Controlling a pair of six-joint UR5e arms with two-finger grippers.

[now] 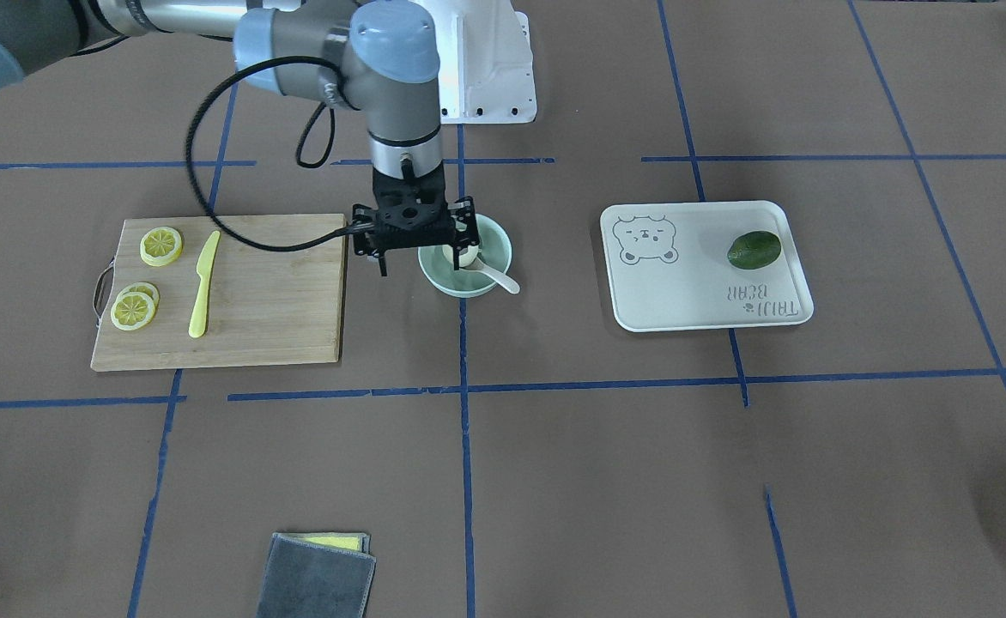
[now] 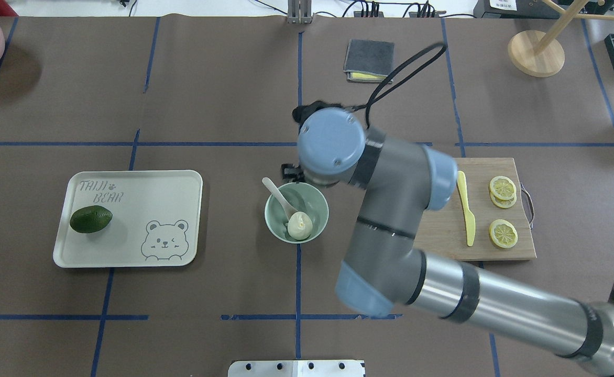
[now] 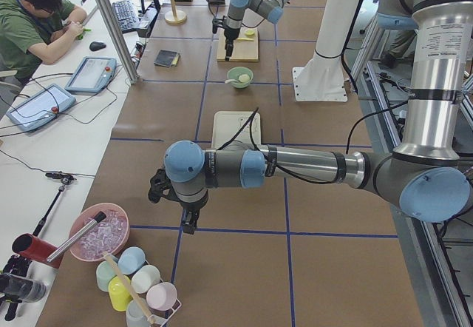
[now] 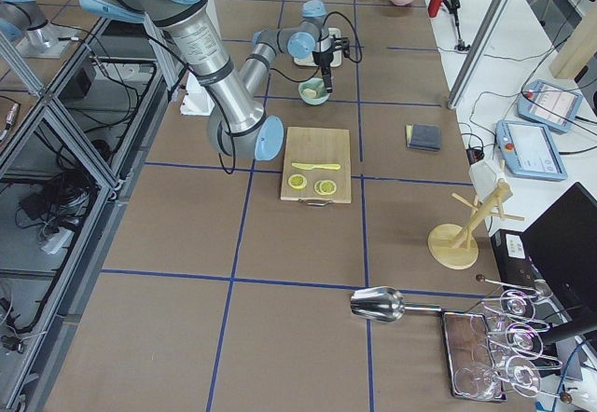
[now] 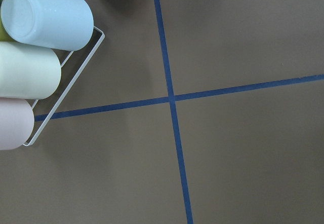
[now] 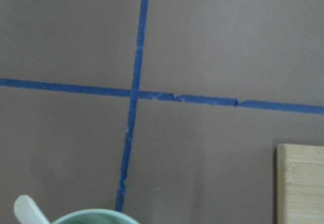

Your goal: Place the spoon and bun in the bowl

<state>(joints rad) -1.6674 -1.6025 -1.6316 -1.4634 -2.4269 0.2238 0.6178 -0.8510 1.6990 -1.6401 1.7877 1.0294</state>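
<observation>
The pale mint-green bowl (image 1: 445,283) stands at the table's middle, also in the overhead view (image 2: 318,205). The white bun (image 1: 468,258) lies inside it (image 2: 299,226). The off-white spoon (image 1: 496,277) rests in the bowl with its handle over the rim (image 2: 278,195). My right gripper (image 1: 418,259) hangs just above the bowl's edge, open and empty, one finger outside the rim and one over the bowl. My left gripper (image 3: 190,222) hovers far off over bare table near a cup rack; it is open.
A wooden cutting board (image 1: 271,300) with lemon slices (image 1: 161,245) and a yellow knife (image 1: 203,283) lies beside the bowl. A white tray (image 1: 692,296) holds an avocado (image 1: 754,249). A grey cloth (image 1: 318,579) lies at the table's operator-side edge. Cups (image 5: 45,19) lie under the left wrist.
</observation>
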